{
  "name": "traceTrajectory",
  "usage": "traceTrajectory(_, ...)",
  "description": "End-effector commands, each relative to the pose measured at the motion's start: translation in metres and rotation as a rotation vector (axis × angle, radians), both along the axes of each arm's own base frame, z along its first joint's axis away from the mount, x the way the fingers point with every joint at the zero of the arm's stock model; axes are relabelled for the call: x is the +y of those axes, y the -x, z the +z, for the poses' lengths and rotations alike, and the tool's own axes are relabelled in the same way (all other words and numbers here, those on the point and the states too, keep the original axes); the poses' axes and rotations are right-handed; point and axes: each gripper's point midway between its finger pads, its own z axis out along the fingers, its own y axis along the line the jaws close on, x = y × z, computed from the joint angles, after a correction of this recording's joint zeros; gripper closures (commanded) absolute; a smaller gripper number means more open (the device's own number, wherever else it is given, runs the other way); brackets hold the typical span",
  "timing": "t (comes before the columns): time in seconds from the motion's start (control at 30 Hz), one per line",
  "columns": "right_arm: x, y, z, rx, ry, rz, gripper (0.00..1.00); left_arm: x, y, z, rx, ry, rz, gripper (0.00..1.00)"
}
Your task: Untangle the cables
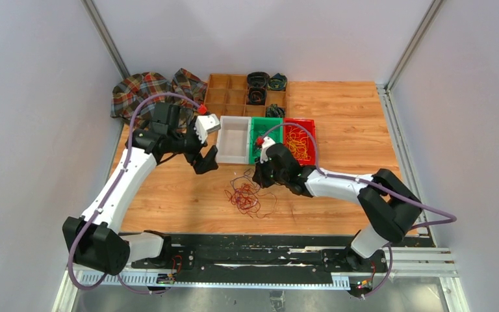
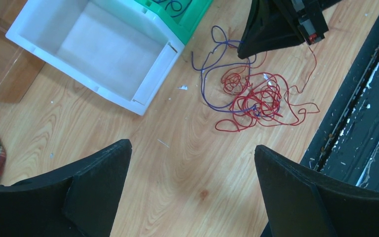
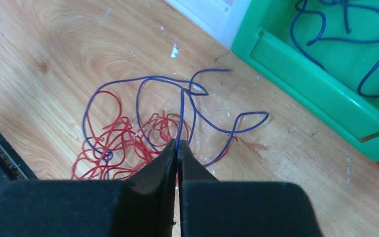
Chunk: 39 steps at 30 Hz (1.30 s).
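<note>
The cables (image 1: 247, 197) lie in one loose tangle on the bench (image 1: 338, 130), right at the tips of the right fingers (image 3: 164, 165) and well apart from the left fingers (image 2: 103, 168). Three bins stand beyond: white (image 1: 234, 140), green (image 1: 266, 120) and red (image 1: 299, 121). The right fingers are pressed together, pinching a blue strand (image 3: 143, 81) of the tangle; the left fingers stand wide apart, holding nothing.
</note>
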Motion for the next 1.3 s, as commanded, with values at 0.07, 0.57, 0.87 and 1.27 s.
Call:
traceTrajectory(0.07,0.027,-0.001,0.084,-0.175,-0.16,0.127,0.99,-0.003,0.014,0.026,-0.105,0.012,-0.127,0.0)
traceTrajectory(0.57,0.075,0.07,0.218,-0.245,-0.454,0.637,0.99,-0.027,0.044,0.077,-0.42,0.009,-0.434,0.09)
traceTrajectory(0.87,0.081,0.085,0.232,-0.257,-0.473,0.728,0.99,-0.039,0.053,0.085,-0.554,-0.052,-0.557,0.24)
traceTrajectory(1.27,0.077,0.084,0.232,-0.284,-0.475,0.701,0.99,-0.046,0.066,0.097,-0.467,0.036,-0.509,0.74)
